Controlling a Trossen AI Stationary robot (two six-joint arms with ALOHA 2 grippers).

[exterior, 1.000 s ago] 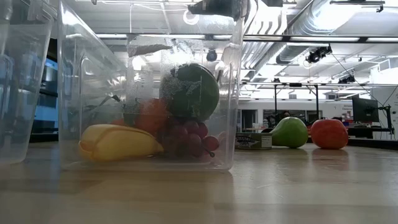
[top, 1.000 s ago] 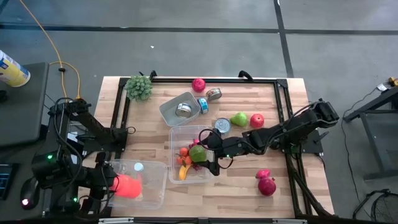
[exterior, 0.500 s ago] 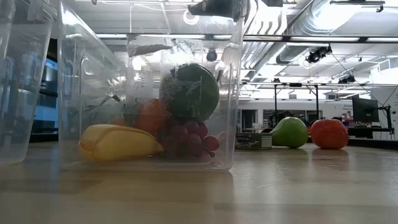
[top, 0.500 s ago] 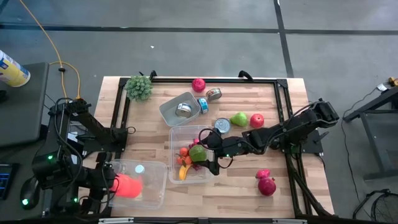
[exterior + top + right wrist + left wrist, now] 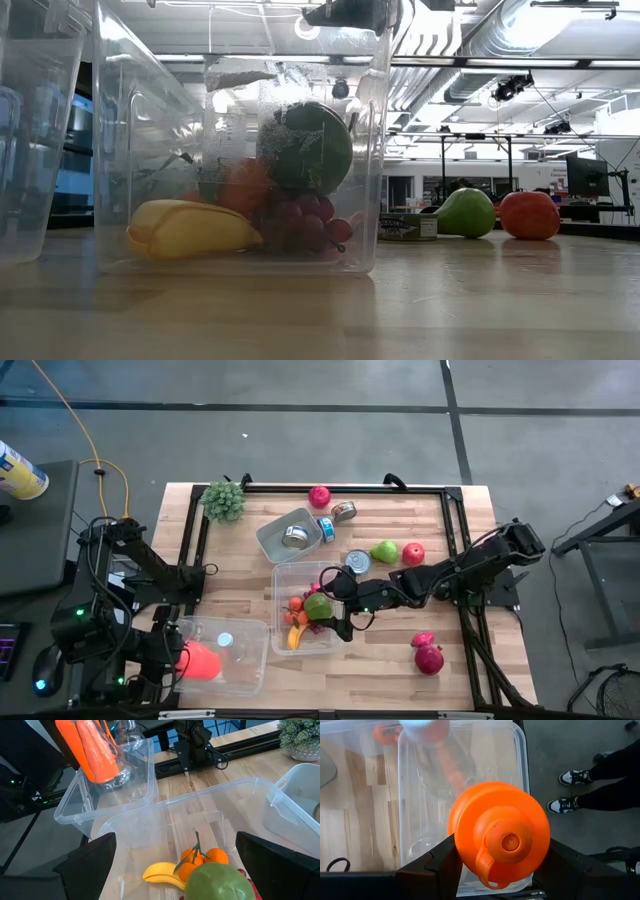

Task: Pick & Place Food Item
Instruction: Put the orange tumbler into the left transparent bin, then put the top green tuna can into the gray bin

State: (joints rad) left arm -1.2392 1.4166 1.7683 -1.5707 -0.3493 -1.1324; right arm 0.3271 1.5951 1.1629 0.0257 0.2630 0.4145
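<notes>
While the right gripper (image 5: 322, 610) hangs spread wide over the clear bin (image 5: 285, 575), a green apple (image 5: 318, 605) rests inside between its fingers. Left gripper (image 5: 190, 658) pinches an orange bottle (image 5: 497, 832) above another clear tub (image 5: 240, 675).

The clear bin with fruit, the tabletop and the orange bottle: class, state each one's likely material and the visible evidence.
Clear bin: probably thin glossy plastic; see-through, glinting walls.
Tabletop: wood, matt; pale planks with grain.
Orange bottle: likely smooth moulded plastic; ribbed cap edge, soft sheen.
</notes>
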